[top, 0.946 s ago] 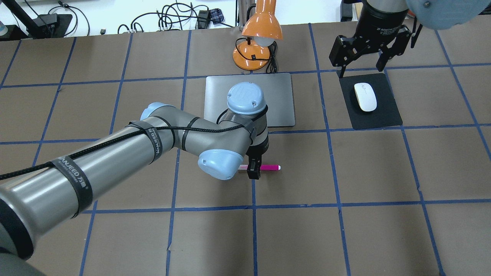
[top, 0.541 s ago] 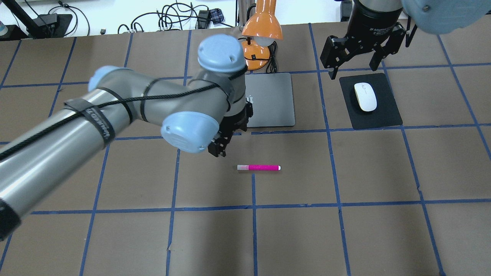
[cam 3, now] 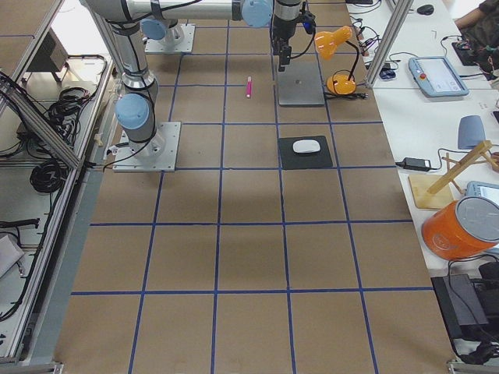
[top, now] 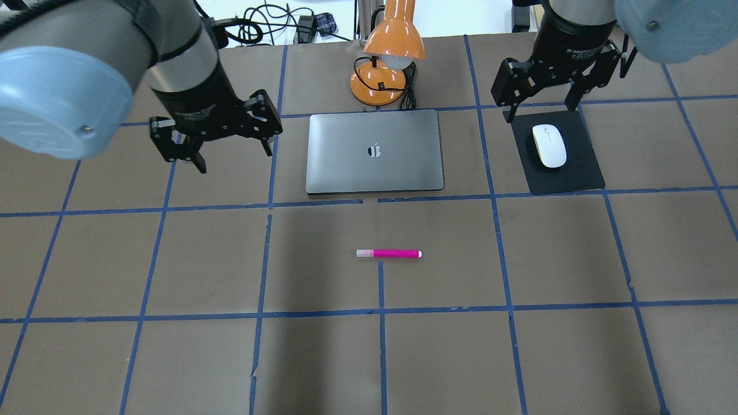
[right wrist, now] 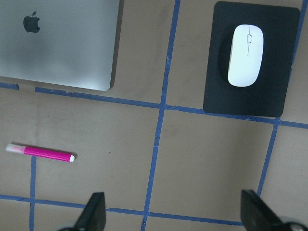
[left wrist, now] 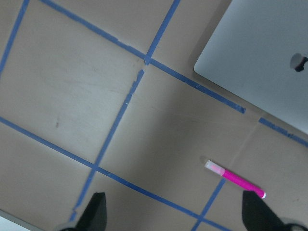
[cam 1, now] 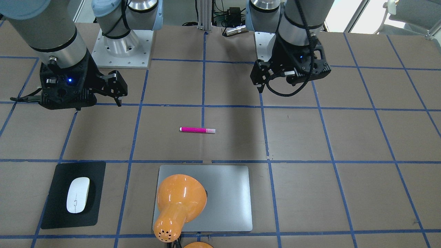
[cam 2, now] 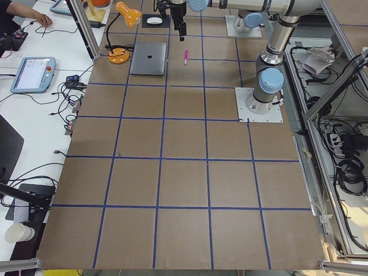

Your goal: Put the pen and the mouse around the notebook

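The magenta pen (top: 388, 253) lies flat on the brown table, in front of the silver-grey notebook (top: 346, 164) and apart from it. The white mouse (top: 549, 146) rests on a black mat (top: 576, 176) to the notebook's right. My left gripper (top: 233, 157) hangs open and empty above the table, left of the notebook. My right gripper (top: 540, 110) is open and empty, hovering just behind the mouse. The right wrist view takes in the pen (right wrist: 39, 152), the mouse (right wrist: 246, 55) and the notebook (right wrist: 62, 53) from high up.
An orange desk lamp (top: 392, 52) stands directly behind the notebook, its cord trailing beside the base. Blue tape lines grid the table. Cables lie beyond the far edge.
My left arm has lifted off the pen and swung back and left, past the notebook. The pen stays where it lay. The right gripper has barely shifted.
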